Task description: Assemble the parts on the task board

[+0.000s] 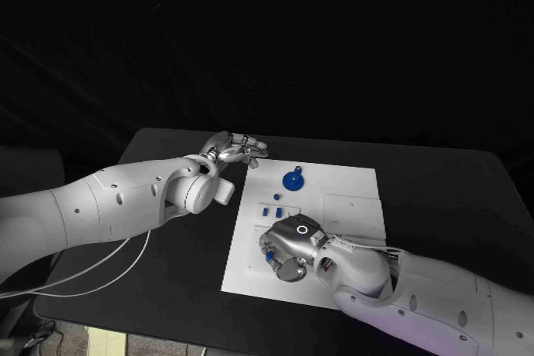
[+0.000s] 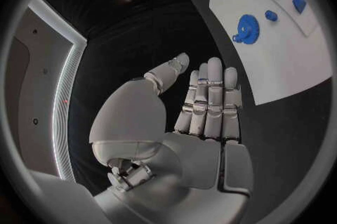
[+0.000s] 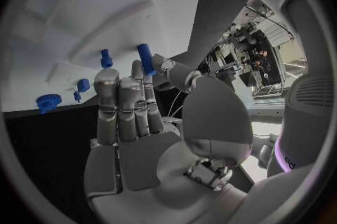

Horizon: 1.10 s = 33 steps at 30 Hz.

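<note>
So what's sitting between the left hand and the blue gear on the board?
Nothing. In the left wrist view, only bare black table and a strip of white task board separate the left hand from the blue gear.

My right hand (image 1: 292,248) covers near-left part of task board (image 1: 345,217); parts beneath it hidden in head view. Small blue pieces (image 1: 274,212) beside it too small to tell shape. My left hand (image 1: 234,149): fingertip detail blurred there.
</note>
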Each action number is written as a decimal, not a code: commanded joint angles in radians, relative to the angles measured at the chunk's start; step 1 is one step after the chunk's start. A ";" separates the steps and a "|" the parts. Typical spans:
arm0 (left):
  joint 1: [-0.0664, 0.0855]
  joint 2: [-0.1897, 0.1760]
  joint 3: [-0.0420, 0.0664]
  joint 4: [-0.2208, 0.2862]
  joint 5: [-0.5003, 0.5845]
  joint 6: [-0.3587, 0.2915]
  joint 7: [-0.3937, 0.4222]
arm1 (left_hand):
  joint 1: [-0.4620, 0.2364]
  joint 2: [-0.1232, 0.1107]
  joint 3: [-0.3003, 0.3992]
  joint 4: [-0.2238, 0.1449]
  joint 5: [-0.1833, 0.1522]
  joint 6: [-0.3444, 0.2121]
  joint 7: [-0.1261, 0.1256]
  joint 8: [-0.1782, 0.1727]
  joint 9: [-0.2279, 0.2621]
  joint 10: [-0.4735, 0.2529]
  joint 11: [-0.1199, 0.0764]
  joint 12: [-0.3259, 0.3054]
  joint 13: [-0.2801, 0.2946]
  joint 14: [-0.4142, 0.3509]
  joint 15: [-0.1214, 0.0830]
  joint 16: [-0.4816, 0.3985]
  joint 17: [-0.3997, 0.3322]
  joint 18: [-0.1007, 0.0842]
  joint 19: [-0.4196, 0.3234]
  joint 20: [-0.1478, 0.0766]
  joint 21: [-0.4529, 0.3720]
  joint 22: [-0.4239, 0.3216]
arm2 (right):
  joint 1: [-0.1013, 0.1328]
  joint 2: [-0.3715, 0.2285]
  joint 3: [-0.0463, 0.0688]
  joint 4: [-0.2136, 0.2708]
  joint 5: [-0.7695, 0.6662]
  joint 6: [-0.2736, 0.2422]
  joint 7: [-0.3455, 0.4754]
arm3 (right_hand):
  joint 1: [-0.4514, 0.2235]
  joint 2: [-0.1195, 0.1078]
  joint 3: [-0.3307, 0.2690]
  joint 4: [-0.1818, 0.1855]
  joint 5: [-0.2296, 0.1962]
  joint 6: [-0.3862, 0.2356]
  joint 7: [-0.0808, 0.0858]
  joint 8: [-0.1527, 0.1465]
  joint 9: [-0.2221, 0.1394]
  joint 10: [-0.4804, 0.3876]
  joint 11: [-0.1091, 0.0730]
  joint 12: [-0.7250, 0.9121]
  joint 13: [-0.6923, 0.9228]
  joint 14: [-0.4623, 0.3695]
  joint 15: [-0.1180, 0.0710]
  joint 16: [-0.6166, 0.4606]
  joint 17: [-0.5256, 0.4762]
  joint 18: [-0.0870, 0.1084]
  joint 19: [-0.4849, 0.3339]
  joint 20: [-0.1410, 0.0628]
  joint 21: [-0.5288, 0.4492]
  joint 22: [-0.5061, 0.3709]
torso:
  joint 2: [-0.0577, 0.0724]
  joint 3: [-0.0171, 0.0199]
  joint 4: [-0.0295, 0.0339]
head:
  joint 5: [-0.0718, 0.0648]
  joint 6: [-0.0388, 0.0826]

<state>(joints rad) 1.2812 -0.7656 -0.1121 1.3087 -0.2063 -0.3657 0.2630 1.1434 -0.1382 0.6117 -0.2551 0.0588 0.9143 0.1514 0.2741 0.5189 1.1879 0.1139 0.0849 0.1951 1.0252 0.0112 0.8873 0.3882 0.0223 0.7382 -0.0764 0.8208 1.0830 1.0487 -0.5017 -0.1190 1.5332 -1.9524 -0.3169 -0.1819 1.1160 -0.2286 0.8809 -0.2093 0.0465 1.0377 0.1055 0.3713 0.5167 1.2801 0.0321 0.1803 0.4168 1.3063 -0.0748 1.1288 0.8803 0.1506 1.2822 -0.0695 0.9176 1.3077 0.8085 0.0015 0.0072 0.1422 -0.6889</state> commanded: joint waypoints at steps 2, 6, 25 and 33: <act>0.001 0.001 0.001 0.002 0.005 0.011 0.005 | -0.006 0.006 -0.003 0.001 -0.001 -0.007 -0.001 0.005 -0.001 0.000 0.003 -0.001 -0.001 0.007 0.002 -0.005 0.002 0.018 0.010 -0.009 -0.006 0.001 | -0.008 -0.004 -0.007 -0.005 0.033 0.015 0.014 | -0.019 -0.032 -0.019 0.014 0.002 -0.034 0.011 -0.021 -0.012 -0.024 0.011 -0.021 -0.008 -0.008 0.006 -0.003 -0.002 0.111 -0.005 0.003 0.000 0.016 | 0.000 0.0006 -0.0014 | 0.001 0.001; 0.001 0.000 0.001 0.003 0.005 0.011 0.004 | -0.006 0.006 -0.003 0.001 -0.001 -0.007 -0.001 0.005 -0.001 0.000 0.003 -0.001 -0.002 0.007 0.002 -0.006 0.002 0.018 0.010 -0.009 -0.007 0.001 | -0.008 -0.011 -0.007 -0.004 0.065 -0.016 0.026 | -0.039 -0.061 -0.066 0.013 0.003 -0.083 0.033 -0.048 -0.023 -0.074 0.031 -0.052 -0.021 -0.009 0.025 -0.003 -0.003 0.111 -0.006 0.004 0.000 0.016 | 0.000 0.0014 -0.0015 | 0.000 0.002; 0.001 -0.012 0.000 0.004 0.005 0.010 0.003 | -0.006 0.005 -0.003 0.001 -0.001 -0.008 0.000 0.004 -0.002 -0.002 0.003 -0.002 -0.002 0.007 0.002 -0.006 0.003 0.018 0.010 -0.009 -0.007 0.001 | 0.001 -0.156 0.041 0.132 0.228 -0.214 0.085 | -0.088 -0.069 -0.222 -0.043 0.020 -0.189 0.082 -0.101 -0.052 -0.201 0.081 -0.108 -0.086 -0.033 0.074 -0.004 -0.007 0.111 -0.029 0.012 -0.025 0.007 | -0.002 0.0026 -0.0065 | -0.018 0.016; 0.001 -0.015 0.000 0.005 0.005 0.010 0.003 | -0.006 0.005 -0.003 0.001 -0.001 -0.009 0.000 0.004 -0.002 -0.002 0.003 -0.002 -0.003 0.007 0.002 -0.007 0.003 0.018 0.010 -0.009 -0.008 0.002 | 0.048 -0.289 0.111 0.177 0.555 -0.094 0.061 | -0.048 -0.063 -0.168 0.014 0.007 -0.146 0.064 -0.074 -0.048 -0.090 0.045 -0.049 -0.075 -0.022 0.039 -0.002 -0.013 0.111 -0.012 0.012 -0.029 0.005 | -0.004 0.0028 -0.0081 | -0.042 0.026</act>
<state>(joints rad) 1.2812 -0.7808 -0.1123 1.3111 -0.2058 -0.3653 0.2601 1.1434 -0.1382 0.6117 -0.2551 0.0587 0.9143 0.1514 0.2741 0.5182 1.1879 0.1139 0.0849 0.1940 1.0252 0.0112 0.8873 0.3900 0.0228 0.7382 -0.0764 0.8168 1.0836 1.0922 -0.7846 -0.0081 1.7116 -1.5988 -0.4817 -0.1160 1.0613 -0.2922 0.7110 -0.1981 0.0572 0.8880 0.1682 0.2946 0.4681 1.1748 0.0802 0.1279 0.3399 1.2882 -0.0291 1.1288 0.8687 0.1494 1.2672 -0.0579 0.8905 1.3075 0.8056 0.0047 -0.0005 0.1103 -0.6663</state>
